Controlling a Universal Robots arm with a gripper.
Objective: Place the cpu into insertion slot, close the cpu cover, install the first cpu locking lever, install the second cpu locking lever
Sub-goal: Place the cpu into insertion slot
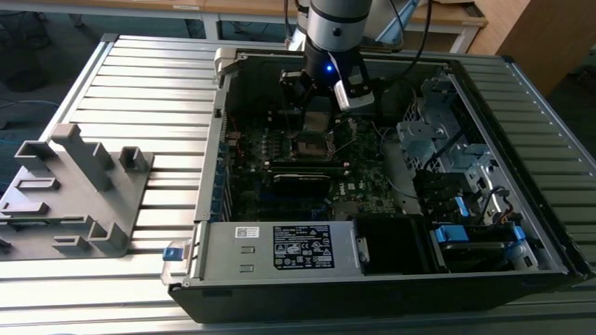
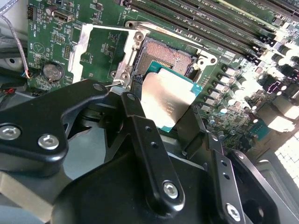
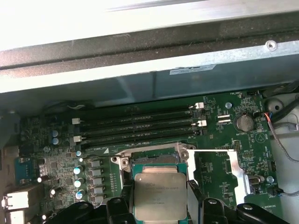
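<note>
My gripper (image 1: 317, 120) hangs inside the open computer case, low over the green motherboard (image 1: 279, 164). It is shut on the cpu (image 2: 167, 100), a flat square chip with a dull grey top, held by two opposite edges between black fingers (image 2: 135, 116). The cpu (image 3: 160, 196) hovers tilted just above and partly over the insertion slot (image 2: 169, 57), whose brownish contact field is uncovered. The cpu cover (image 2: 100, 44), a silvery frame with a square window, lies flipped open beside the slot (image 3: 154, 161), and its frame (image 3: 236, 163) rests against the board.
Memory slots (image 3: 140, 126) and a coin battery (image 3: 244, 122) flank the socket. A labelled power supply (image 1: 279, 248) fills the case's near end. Drive bays with blue tabs (image 1: 456, 234) sit at the exterior view's right. A grey fixture (image 1: 75, 188) stands on the slatted table.
</note>
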